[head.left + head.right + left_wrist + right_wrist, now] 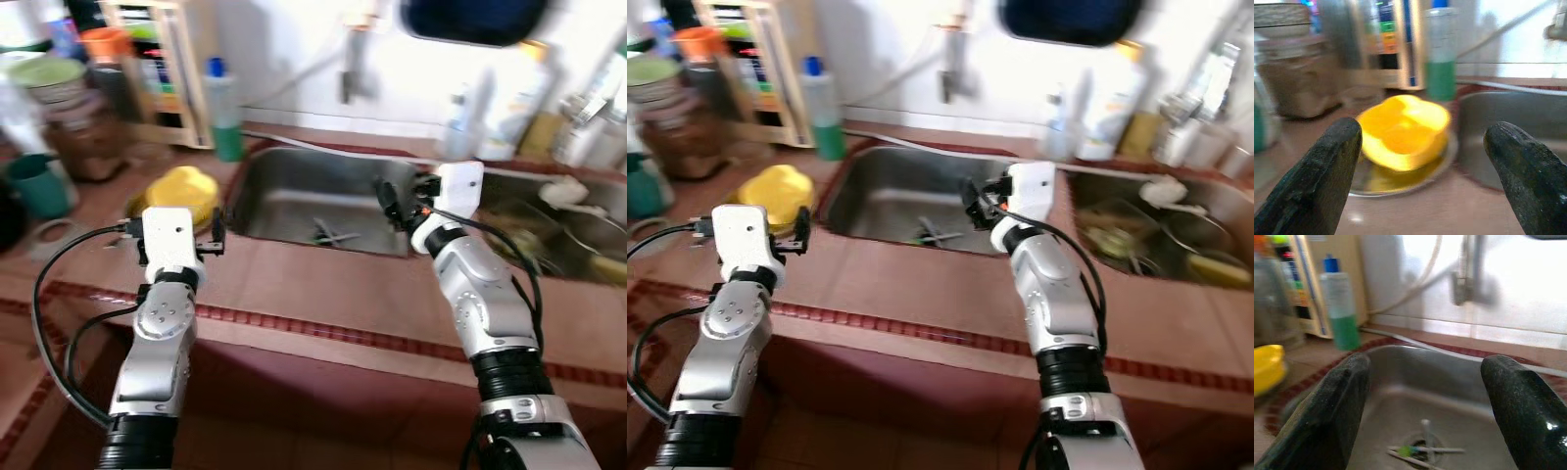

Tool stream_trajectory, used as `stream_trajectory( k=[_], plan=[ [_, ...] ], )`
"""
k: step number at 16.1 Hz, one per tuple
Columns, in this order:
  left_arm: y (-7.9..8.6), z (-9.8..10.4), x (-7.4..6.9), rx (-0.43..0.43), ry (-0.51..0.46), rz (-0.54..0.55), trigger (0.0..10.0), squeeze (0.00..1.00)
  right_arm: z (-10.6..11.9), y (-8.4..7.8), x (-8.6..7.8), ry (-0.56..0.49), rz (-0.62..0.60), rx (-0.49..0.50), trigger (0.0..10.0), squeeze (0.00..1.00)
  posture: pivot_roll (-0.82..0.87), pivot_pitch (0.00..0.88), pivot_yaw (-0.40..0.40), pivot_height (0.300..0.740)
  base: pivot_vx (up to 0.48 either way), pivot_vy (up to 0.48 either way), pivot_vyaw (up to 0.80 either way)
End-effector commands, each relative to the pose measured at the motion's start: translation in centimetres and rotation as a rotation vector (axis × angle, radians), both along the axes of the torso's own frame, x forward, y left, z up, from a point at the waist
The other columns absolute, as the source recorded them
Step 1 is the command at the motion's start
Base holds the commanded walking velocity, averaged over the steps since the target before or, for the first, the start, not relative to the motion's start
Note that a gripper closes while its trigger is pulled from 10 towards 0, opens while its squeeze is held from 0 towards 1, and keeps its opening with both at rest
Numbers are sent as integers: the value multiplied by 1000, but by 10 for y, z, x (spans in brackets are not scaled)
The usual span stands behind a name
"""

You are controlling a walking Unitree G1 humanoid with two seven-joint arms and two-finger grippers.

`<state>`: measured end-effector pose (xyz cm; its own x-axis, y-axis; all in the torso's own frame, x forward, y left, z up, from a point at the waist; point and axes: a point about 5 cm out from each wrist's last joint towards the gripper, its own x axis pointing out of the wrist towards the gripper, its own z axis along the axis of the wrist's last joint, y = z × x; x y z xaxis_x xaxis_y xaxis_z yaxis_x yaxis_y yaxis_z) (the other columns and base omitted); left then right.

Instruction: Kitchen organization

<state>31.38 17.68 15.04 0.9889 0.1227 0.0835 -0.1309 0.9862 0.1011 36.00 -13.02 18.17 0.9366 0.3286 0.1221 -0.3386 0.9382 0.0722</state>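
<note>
Bright backlit glare, motion blur throughout

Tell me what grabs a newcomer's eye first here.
A bright yellow plastic bowl sits on a metal plate left of the steel sink, with the open left pincer aimed at it. The open right pincer hovers over the sink basin, where utensils lie at the drain.

counter (323, 284) | reddish-brown tile | holds yellow bowl (181, 191), green bottle (223, 110)

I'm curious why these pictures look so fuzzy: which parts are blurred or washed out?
Both eye views are smeared, the back wall glaring white; left wrist view blurs the yellow bowl while its fingers stay sharp; right wrist view overexposes the wall above the sink.
</note>
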Motion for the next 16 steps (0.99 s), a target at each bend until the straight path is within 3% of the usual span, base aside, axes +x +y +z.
stream_trajectory(
  k=[1,6,11,16],
  plan=[
    [-2,-3,1,7,24,-8,10000,0,3,-4,0,-2,-17,1,10000,0,28,2,21,740,0,304,0],
    [-11,1,0,107,-12,-63,10000,0,4,-10,2,-5,-47,4,10000,0,26,3,29,740,0,0,0],
    [-16,7,2,47,-27,-125,10000,0,6,-12,3,-12,-66,7,10000,0,25,4,34,740,0,0,0],
    [-15,6,2,37,-21,-141,10000,0,8,-12,5,-18,-76,11,10000,0,28,1,38,740,328,217,0]
  ],
)
